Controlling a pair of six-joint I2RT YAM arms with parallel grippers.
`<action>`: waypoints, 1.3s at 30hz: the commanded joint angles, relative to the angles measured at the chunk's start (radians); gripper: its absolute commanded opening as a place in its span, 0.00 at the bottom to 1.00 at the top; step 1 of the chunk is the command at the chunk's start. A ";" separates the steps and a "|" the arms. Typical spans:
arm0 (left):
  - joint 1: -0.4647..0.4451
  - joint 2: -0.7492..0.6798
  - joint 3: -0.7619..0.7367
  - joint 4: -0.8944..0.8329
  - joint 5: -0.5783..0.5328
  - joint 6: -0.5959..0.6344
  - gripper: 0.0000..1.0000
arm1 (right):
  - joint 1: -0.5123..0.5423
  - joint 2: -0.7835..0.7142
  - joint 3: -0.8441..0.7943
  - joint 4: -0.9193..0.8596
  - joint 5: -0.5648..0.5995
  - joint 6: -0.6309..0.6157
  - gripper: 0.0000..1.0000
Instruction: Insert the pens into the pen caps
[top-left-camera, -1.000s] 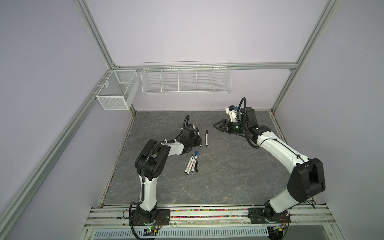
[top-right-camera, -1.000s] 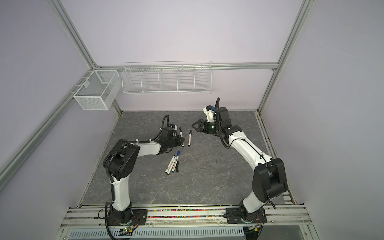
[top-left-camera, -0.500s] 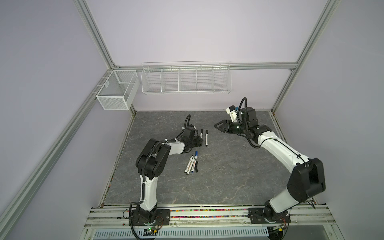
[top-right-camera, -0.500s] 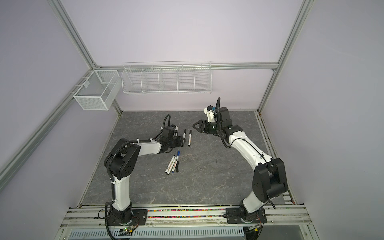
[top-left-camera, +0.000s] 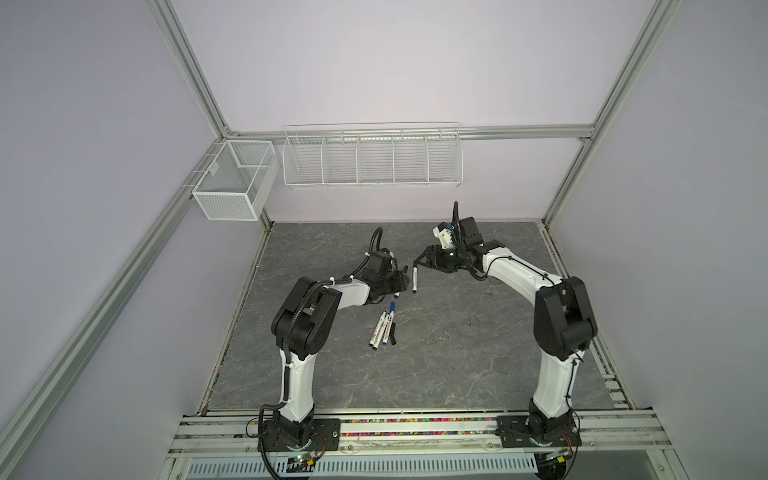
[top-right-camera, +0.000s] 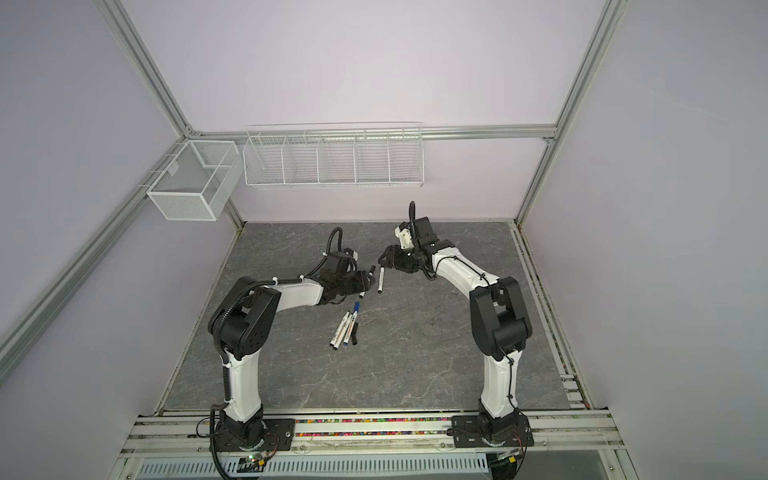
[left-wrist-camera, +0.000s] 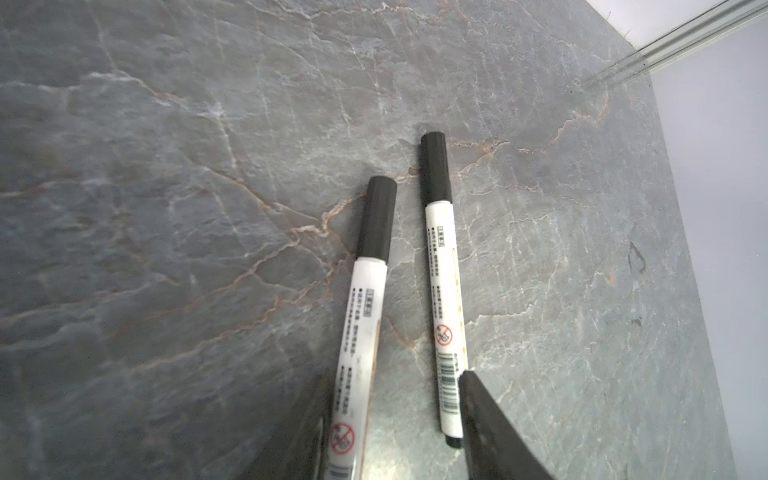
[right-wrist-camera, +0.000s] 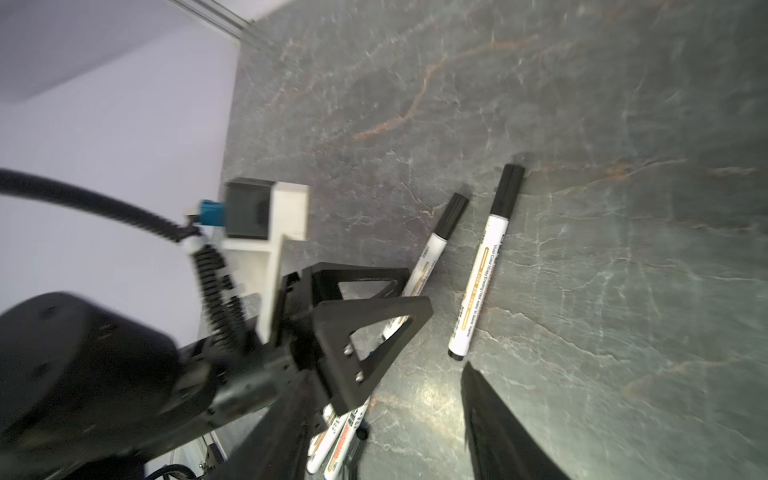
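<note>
Two white pens with black pen caps pushed on lie side by side on the slate table. One pen (left-wrist-camera: 365, 328) (right-wrist-camera: 436, 241) lies between my left gripper's (left-wrist-camera: 395, 419) (top-left-camera: 400, 280) (top-right-camera: 368, 277) open fingers, close to one finger (left-wrist-camera: 309, 419). The other pen (left-wrist-camera: 444, 316) (top-left-camera: 414, 280) (top-right-camera: 380, 281) (right-wrist-camera: 482, 270) lies just inside the other finger (left-wrist-camera: 488, 424). My right gripper (right-wrist-camera: 395, 436) (top-left-camera: 420, 262) (top-right-camera: 383, 259) hovers open and empty just behind them. Nearer the front is a cluster of pens (top-left-camera: 383, 328) (top-right-camera: 345, 328) (right-wrist-camera: 336, 436), one of them blue-capped (top-left-camera: 392, 307).
A short dark piece (top-left-camera: 392, 332) lies against the cluster; whether it is a loose cap I cannot tell. A wire rack (top-left-camera: 372, 156) hangs on the back wall and a mesh basket (top-left-camera: 235, 178) on the left wall. The two grippers are close together.
My left gripper has opened from nearly shut, leaving its pen lying on the table beside the other one. The right gripper has moved lower and turned a little.
</note>
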 joint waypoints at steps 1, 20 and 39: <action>-0.004 0.018 0.026 -0.018 0.004 -0.001 0.49 | 0.023 0.059 0.043 -0.048 0.018 -0.005 0.59; -0.004 -0.241 -0.096 0.036 -0.110 0.137 0.52 | 0.022 0.027 -0.017 0.060 0.036 0.014 0.59; -0.070 -0.852 -0.593 -0.196 -0.339 0.156 0.52 | 0.075 -0.169 -0.142 -0.013 0.099 -0.116 0.59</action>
